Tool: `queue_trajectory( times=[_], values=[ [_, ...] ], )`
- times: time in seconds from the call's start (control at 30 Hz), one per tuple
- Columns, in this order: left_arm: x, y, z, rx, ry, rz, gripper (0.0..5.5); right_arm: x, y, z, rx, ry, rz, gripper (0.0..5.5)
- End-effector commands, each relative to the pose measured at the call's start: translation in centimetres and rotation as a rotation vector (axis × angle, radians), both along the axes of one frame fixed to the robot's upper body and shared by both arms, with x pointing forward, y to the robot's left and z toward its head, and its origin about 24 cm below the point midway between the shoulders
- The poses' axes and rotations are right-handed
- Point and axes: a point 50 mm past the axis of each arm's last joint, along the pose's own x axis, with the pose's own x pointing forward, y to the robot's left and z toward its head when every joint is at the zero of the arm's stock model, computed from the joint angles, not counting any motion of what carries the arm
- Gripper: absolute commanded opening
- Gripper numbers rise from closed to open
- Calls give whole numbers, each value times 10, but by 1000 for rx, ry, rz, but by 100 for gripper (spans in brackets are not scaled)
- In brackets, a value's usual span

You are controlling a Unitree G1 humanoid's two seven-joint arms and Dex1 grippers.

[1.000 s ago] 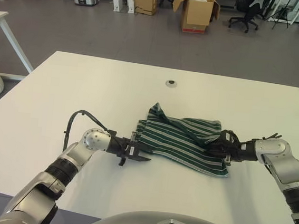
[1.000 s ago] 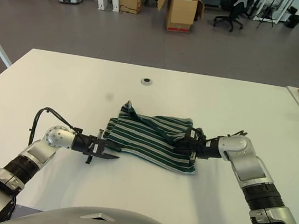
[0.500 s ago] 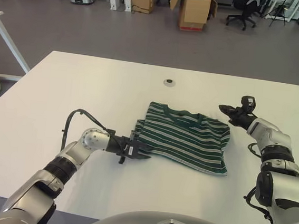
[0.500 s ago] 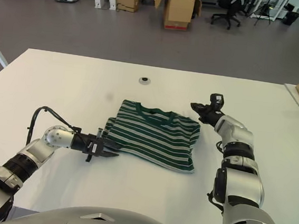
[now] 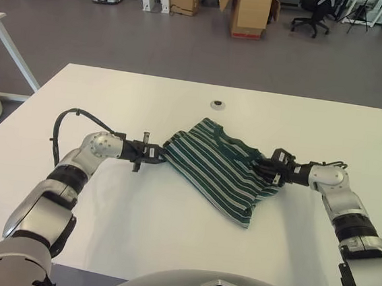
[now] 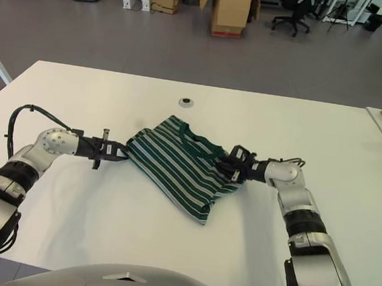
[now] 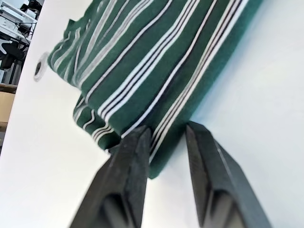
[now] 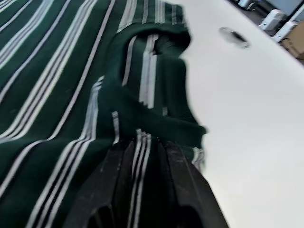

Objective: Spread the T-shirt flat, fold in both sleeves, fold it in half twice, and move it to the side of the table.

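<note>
We read nothing legible right now: the T-shirt [image 5: 219, 169] shows us only stripes, and the cardboard box [image 5: 251, 12] on the floor has a red band, any print too small to tell.

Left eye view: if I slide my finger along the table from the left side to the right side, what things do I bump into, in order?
left gripper → green striped T-shirt → right gripper

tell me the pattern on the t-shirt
The T-shirt is dark green with thin white and black stripes, clearest in the left wrist view.
</note>
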Motion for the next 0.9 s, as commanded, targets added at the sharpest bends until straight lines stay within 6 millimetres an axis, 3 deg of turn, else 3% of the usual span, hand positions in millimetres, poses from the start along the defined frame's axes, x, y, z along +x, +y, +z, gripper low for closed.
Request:
queue_trajectory(
  times=[0.03,0.2,0.3,0.37,0.43,0.5,0.57,0.7,0.77,0.8,0.9],
  values=[
    [10,15,-1,146,28,31,130,-16,-3,-18,-112,117,1,93],
    [21,-8,3,139,-26,-27,130,-46,48,-5,167,333,-86,93],
    [20,0,7,128,-36,-14,130,-64,70,11,324,431,-176,93],
    [22,24,16,170,-17,70,130,-69,66,20,335,445,-206,93],
    [30,48,35,306,-56,137,130,-65,42,31,299,436,-264,93],
    [39,56,58,379,-140,155,130,-57,24,48,285,418,-289,93],
    [44,51,74,369,-217,130,130,-55,22,63,313,413,-248,93],
    [39,5,84,62,-246,-7,130,-42,29,77,392,357,-207,93],
    [27,-22,75,-99,-159,-84,130,-38,27,73,405,335,-249,93],
    [20,-28,62,-96,-121,-112,130,-36,25,71,418,324,-270,93],
    [2,-34,6,-21,17,-101,130,-28,22,75,465,272,-317,93]
  ],
)
